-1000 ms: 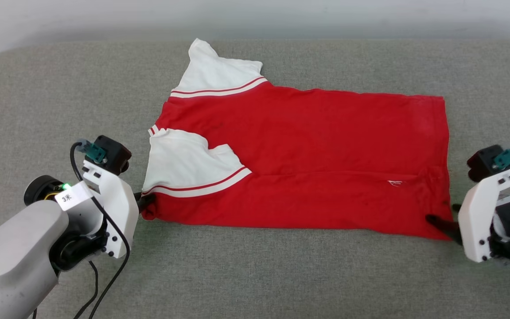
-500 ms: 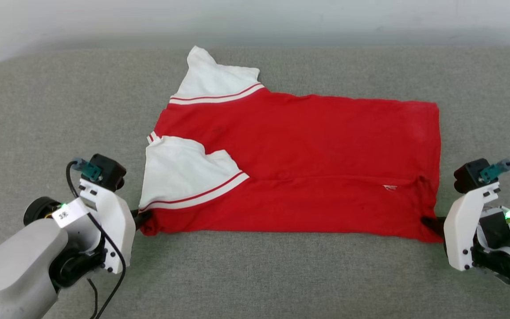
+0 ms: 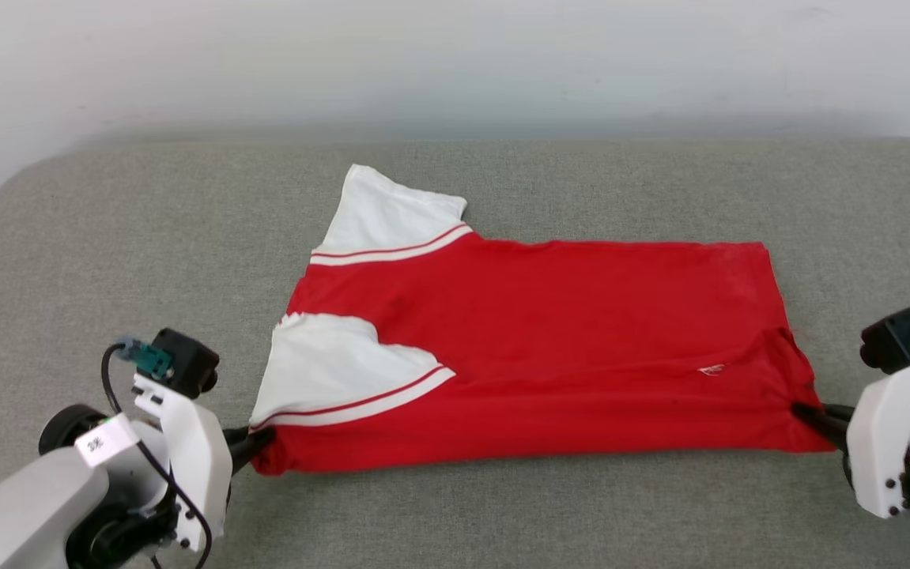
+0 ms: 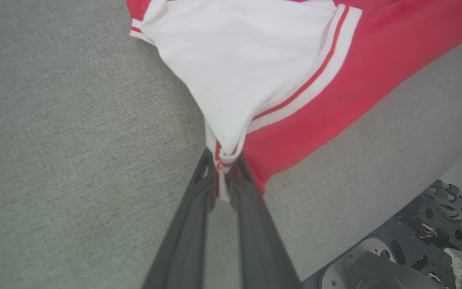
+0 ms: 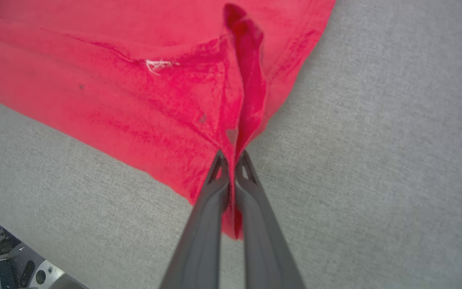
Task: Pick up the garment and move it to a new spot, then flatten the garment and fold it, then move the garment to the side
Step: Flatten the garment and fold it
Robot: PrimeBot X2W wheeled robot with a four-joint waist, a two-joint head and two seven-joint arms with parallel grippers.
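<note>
Since 1 second ago the right gripper [image 3: 804,412] has gone from spread beside the hem corner to pinched on it. The head camera has also tipped upward, so the wider shift of the picture is not the garment's own.

Nearest the robot, both sets of jaws sit at the 2 ends of the near edge of the garment [image 3: 565,332]. The right wrist view shows its jaws shut tight on a red pleat of the hem corner. The left gripper [image 3: 259,437] has its jaws nearly shut on a bunched bit of white and striped cloth, where the near sleeve [image 3: 336,379] meets the red body.

The garment's long axis runs from left to right, straight along the line between the 2 grippers, and each arm holds the end on its own side. The near edge looks drawn taut between them.

From that line the cloth lies away from the robot, flat on the grey worktop [image 3: 502,514]. A small white mark [image 3: 711,369] sits near the right end, and the far sleeve [image 3: 391,213] sticks out beyond the far edge. Carrying the near edge over to the far one would need both arms to move together.
</note>
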